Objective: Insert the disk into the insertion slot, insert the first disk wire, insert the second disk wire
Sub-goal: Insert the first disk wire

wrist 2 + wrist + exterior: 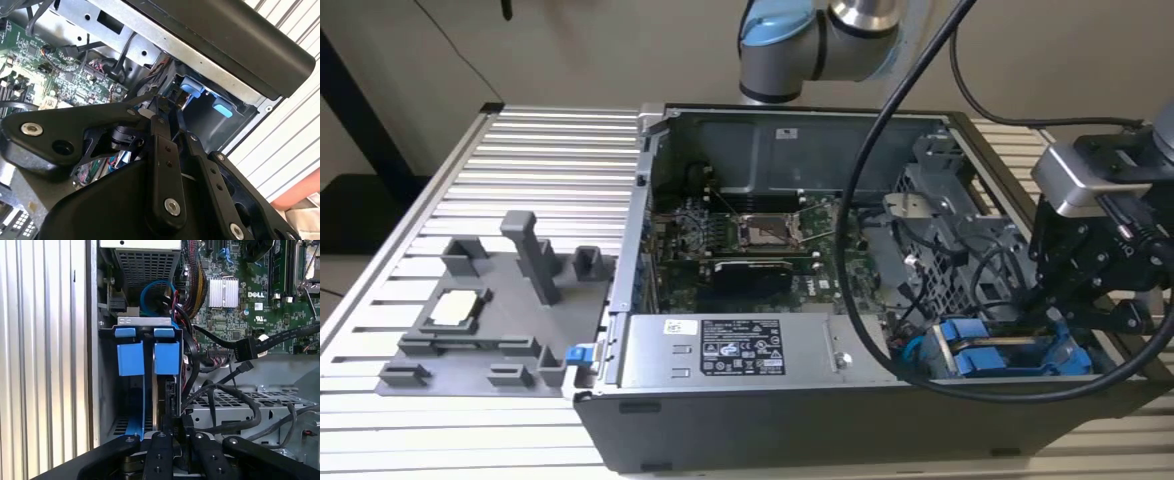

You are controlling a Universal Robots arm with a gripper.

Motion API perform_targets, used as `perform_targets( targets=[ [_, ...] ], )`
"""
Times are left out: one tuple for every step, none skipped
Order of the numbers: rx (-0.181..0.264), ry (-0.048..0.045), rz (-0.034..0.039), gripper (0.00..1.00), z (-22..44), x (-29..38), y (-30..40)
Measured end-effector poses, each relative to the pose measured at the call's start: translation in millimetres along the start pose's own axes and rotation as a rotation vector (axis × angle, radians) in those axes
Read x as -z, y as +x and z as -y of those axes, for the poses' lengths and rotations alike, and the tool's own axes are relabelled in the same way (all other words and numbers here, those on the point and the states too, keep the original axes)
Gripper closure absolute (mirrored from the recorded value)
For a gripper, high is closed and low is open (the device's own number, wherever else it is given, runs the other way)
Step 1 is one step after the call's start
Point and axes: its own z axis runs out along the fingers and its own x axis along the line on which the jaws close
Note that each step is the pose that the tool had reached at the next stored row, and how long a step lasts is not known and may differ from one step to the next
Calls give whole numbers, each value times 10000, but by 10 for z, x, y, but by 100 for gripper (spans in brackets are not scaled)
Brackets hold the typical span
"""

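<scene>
Gripper [1051, 322] hangs over the computer case [720, 420] at its corner on the exterior view's right, fingers drawn narrow, almost together in both wrist views; whether they pinch anything cannot be told. Just beyond the tips, the disk [166, 359] sits in the insertion slot [106, 385], its blue tabs facing the gripper

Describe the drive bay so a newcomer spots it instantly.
Find the open computer case on the slatted table. Follow its near edge past the grey power-supply box to the corner on the exterior view's right. The insertion slot there shows bright blue tabs; the grey cage beside it has none.
</scene>
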Motion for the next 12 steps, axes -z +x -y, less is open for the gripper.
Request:
perform_targets(
  targets=[
    [0, 0, 1, 81, 0, 0, 0],
    [0, 0, 1, 81, 0, -1, 0],
    [0, 0, 2, 81, 0, -1, -1],
    [0, 0, 1, 81, 0, 0, -1],
    [0, 0, 2, 81, 0, 0, -2],
    [0, 2, 2, 81, 0, 0, -2],
    [1, 6, 10, 81, 0, 0, -3],
    [1, 7, 16, 81, 0, -1, -3],
    [1, 7, 17, 81, 0, 0, -3],
    [1, 7, 19, 81, 1, -1, -3],
    [1, 9, 28, 81, 1, -1, -2],
    [2, 11, 47, 81, 1, -1, -2]
  ],
)
